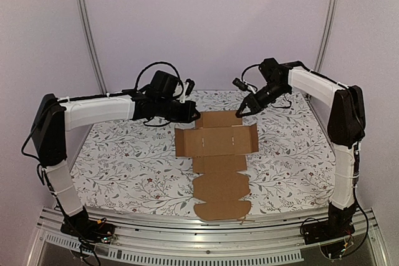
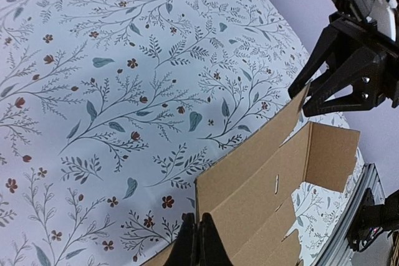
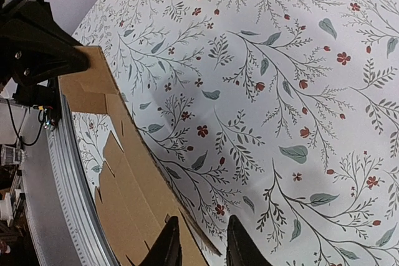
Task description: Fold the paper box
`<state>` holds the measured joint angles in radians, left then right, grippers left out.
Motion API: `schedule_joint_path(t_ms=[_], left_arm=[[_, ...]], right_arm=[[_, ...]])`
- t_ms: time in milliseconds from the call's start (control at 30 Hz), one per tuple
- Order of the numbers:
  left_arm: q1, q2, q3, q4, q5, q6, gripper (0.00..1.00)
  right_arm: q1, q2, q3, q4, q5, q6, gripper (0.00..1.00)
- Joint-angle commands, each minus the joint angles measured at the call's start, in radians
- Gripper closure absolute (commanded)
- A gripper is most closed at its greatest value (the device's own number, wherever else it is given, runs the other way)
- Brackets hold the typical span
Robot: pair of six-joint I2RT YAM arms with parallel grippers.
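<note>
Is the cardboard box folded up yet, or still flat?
Mostly flat: the paper box lies spread on the table, only its far panel and two side flaps tilted up.

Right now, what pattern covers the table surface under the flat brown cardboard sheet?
White floral tablecloth: grey-green leafy sprigs, small red flowers; clearest in right wrist view.

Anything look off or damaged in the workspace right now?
Nothing damaged: the paper box shows no tears or crushed flaps. Only oddity: its rounded near flap sits at the table front edge, beside the rail. The far panel is raised between the left gripper and right gripper.
</note>
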<state>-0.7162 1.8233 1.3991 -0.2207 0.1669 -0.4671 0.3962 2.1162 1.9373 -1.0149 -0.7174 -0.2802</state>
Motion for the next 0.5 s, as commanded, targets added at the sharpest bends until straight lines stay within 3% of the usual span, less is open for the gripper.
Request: schedule_joint_path(t_ms=[0, 100, 200, 333, 467], left_arm=[[-0.015, -0.019, -0.018, 0.024, -0.022, -0.025, 1.0], [-0.015, -0.022, -0.023, 0.034, -0.029, -0.039, 1.0], [-0.021, -0.022, -0.02, 0.033, -0.016, -0.037, 0.98], [-0.021, -0.05, 0.049, -0.126, -0.023, 0.063, 0.64], [-0.014, -0.122, 0.133, -0.308, -0.041, 0.231, 0.43]], right_arm=[[0.018, 0.02, 0.004, 0.003, -0.048, 0.012, 0.8], [0.028, 0.022, 0.005, 0.002, -0.045, 0.02, 0.86], [0.035, 0.018, 0.007, 0.002, -0.021, 0.017, 1.0], [0.036, 0.005, 0.017, -0.02, 0.024, -0.025, 1.0], [0.041, -0.018, 0.036, -0.083, -0.02, -0.106, 1.0]])
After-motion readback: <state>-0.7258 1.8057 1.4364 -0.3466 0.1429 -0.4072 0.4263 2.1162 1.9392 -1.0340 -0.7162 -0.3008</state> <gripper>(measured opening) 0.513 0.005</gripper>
